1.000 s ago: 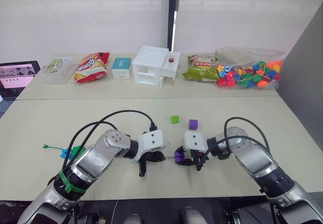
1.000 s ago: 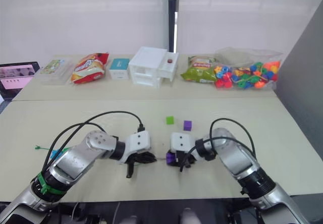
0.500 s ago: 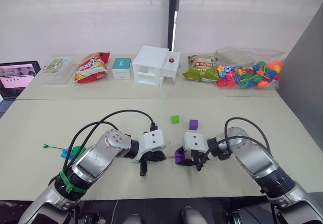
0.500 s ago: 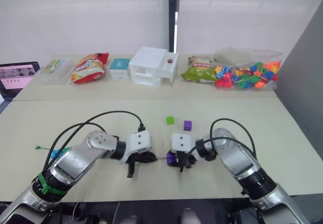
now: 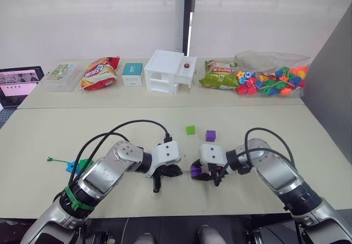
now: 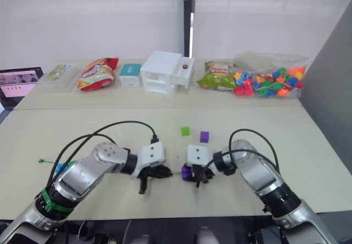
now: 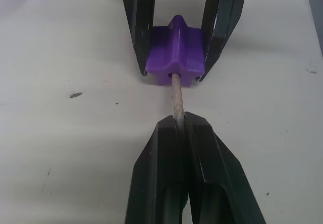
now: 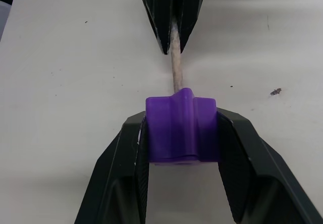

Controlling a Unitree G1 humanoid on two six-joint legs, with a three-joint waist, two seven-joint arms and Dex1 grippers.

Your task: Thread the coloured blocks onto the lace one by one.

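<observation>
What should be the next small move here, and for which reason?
Probably the left gripper should push the lace tip further through the purple block, which the right gripper holds clamped. The tip already meets the block's hole, and the left fingers, shut on it, sit close behind, so little length remains before regripping.

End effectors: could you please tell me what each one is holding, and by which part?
The right end effector clamps a purple block by two opposite sides. The left end effector pinches the lace's stiff tip, just behind where it enters the block.

a white drawer unit [image 5: 169,71], snack bags [image 5: 99,73], a bead bag [image 5: 271,81] and a laptop [image 5: 18,83] line the far table.
</observation>
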